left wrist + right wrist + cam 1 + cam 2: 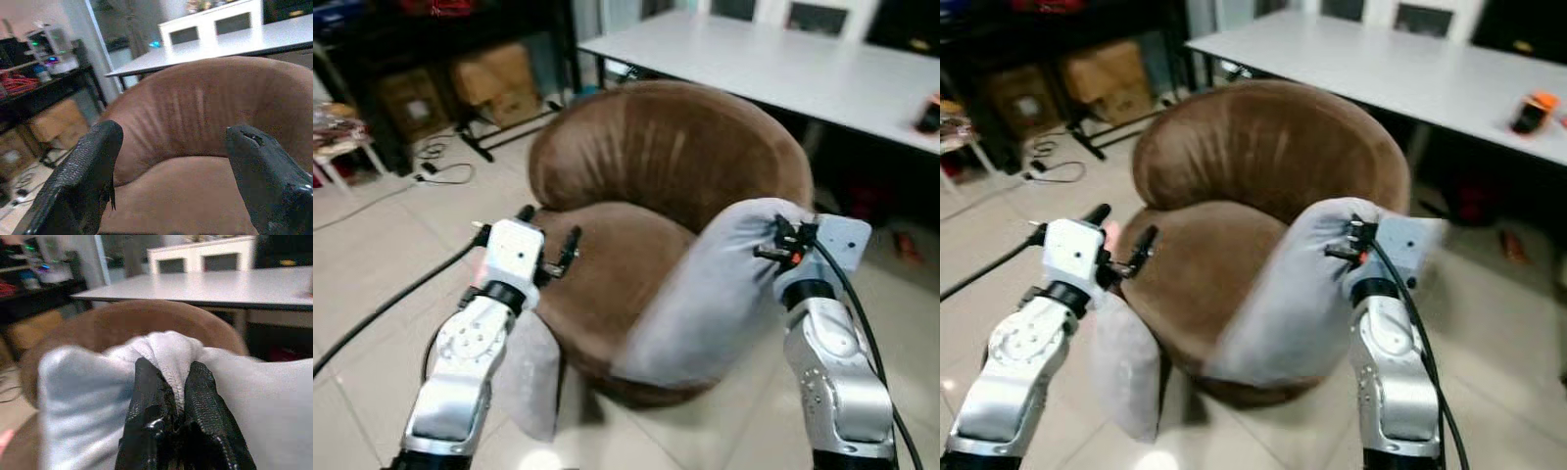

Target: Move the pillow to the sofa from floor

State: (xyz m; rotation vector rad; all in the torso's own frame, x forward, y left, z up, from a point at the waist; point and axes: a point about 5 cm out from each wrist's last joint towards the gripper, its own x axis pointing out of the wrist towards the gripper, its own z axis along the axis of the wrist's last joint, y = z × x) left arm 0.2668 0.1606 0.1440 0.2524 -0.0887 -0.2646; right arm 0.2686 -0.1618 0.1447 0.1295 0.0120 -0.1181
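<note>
Right gripper (171, 396), fingers pinched on a fold at the upper edge of the grey pillow (705, 304), which drapes over the right front rim of the brown sofa (656, 157), its lower end hanging off the seat. Left gripper (171, 161), jaws wide apart and empty, hovers at the sofa's left front edge. Probable hazard: release from here lets the overhanging pillow slide back to the tiled floor (372, 274).
</note>
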